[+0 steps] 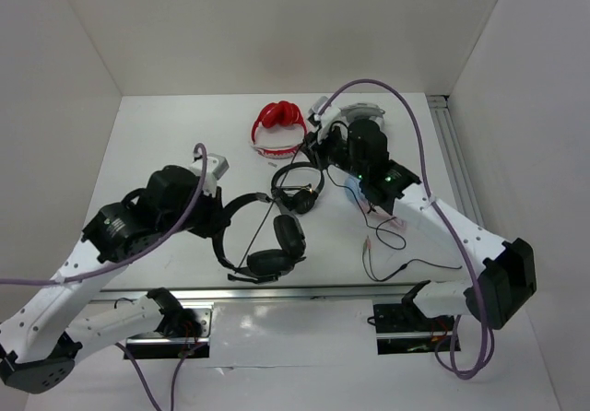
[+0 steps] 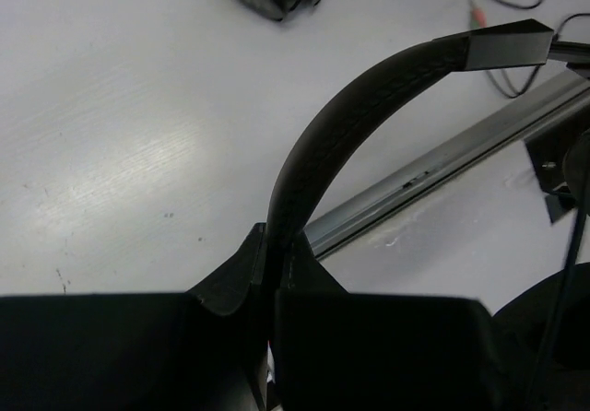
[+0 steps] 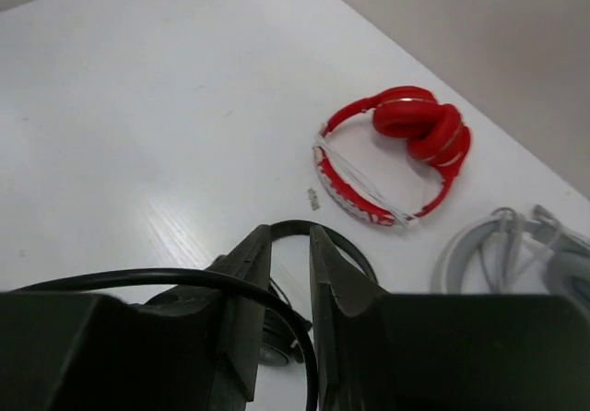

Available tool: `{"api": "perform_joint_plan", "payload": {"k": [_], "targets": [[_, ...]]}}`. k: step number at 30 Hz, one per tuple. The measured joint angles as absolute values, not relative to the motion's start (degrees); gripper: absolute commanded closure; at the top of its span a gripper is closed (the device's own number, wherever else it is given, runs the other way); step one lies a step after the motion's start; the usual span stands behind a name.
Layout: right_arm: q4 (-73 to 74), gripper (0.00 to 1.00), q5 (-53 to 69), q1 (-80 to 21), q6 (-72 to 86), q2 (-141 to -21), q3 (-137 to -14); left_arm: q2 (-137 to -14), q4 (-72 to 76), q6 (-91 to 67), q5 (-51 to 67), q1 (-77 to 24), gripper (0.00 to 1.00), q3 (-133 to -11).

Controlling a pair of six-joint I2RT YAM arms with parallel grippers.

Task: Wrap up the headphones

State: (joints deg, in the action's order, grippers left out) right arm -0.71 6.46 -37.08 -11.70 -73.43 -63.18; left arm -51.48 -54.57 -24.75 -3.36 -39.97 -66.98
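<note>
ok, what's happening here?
Left gripper is shut on the headband of the big black headphones. Right gripper is slightly open and holds nothing, near the small black pair. A thin black cable lies loose on the table by the right arm. Nothing is wrapped yet.

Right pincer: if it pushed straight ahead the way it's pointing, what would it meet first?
Probably the thin band of the small black headset, lying just past the tips of the right pincer. The red headset sits farther along that line. Height is hard to judge, so it might pass over the band.
</note>
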Motion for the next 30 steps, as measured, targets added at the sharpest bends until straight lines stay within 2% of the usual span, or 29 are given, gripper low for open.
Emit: {"api": "perform_joint_plan", "payload": {"k": [6,14,21,22,24,27,30], "targets": [[-5.0,0.67,19.6,-34.6,-6.1,-77.4,-62.8,-48.8,-56.6,-23.0,1.0,-40.6,1.00,-74.8],[-24.0,0.63,30.0,-34.8,6.0,-82.8,-50.1,-50.0,-58.1,-27.3,3.0,-40.7,1.00,-88.4],[-33.3,0.60,31.6,-38.8,12.0,-86.1,-43.2,-50.4,-57.0,-38.0,-6.7,-40.8,1.00,-94.2],[-34.8,0.65,31.7,-39.7,12.4,-86.1,-42.6,-50.4,-56.8,-39.5,-8.3,-40.8,1.00,-94.5],[-37.6,0.69,31.7,-41.2,13.3,-86.1,-40.9,-51.1,-56.6,-42.1,-10.9,-40.8,1.00,-95.6],[-41.4,0.69,31.7,-43.4,14.7,-86.2,-38.1,-53.3,-55.9,-45.6,-14.7,-40.8,1.00,-98.3],[-44.4,0.65,31.6,-45.1,15.9,-86.2,-35.4,-55.8,-55.0,-48.5,-19.0,-40.8,1.00,-100.1]]}}
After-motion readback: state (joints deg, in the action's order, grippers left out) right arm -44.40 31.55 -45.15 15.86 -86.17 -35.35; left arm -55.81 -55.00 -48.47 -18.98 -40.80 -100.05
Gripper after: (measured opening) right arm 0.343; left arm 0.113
